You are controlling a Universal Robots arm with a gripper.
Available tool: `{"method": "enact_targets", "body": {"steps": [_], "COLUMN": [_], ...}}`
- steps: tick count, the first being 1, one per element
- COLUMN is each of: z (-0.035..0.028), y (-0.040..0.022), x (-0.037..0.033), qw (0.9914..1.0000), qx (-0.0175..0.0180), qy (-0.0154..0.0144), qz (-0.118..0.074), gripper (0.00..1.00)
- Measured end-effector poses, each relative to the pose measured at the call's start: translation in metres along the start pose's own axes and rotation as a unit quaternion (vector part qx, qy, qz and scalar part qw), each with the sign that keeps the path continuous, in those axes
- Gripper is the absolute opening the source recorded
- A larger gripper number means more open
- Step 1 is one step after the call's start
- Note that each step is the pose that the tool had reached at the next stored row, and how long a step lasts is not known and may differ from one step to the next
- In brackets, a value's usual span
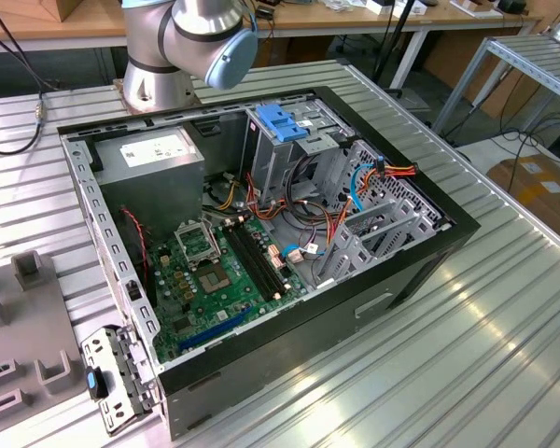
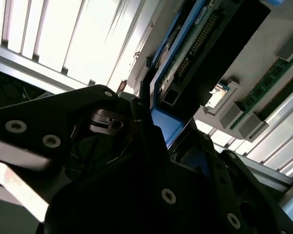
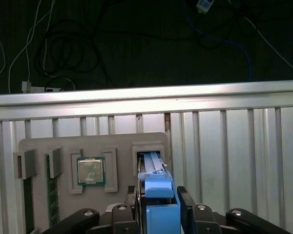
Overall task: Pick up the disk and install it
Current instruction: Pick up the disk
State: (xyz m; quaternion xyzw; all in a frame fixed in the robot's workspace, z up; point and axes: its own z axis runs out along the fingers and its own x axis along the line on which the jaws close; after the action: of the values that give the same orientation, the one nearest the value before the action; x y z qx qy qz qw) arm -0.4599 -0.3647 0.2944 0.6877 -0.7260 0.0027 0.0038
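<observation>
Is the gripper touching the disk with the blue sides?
Touching. In the first wrist view, the gripper sits tight against both blue sides of the disk, with no gap showing.

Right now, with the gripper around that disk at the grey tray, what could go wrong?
The gripper seems to clamp the disk by its blue rails, so it might slip or tilt. The disk is near the slot in the grey tray and could catch there.
</observation>
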Motion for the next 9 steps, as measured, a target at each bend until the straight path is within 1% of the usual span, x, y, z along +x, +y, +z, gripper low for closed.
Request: {"method": "enact_targets", "body": {"steps": [1, 6, 7, 9], "z": [0.0000, 0.0001, 0.0001, 0.0001], "y": [0.0000, 0.0000, 0.0000, 0.0000], "x": [0.0000, 0.0000, 0.0000, 0.0000], "qw": [1.00000, 1.00000, 1.00000, 1.00000], "qx": [0.0000, 0.0000, 0.0000, 0.0000], "qy": [0.0000, 0.0000, 0.0000, 0.0000], "qz": [0.000, 0.000, 0.000, 0.000], "gripper": [0.43, 0.42, 0.37, 0.37]}}
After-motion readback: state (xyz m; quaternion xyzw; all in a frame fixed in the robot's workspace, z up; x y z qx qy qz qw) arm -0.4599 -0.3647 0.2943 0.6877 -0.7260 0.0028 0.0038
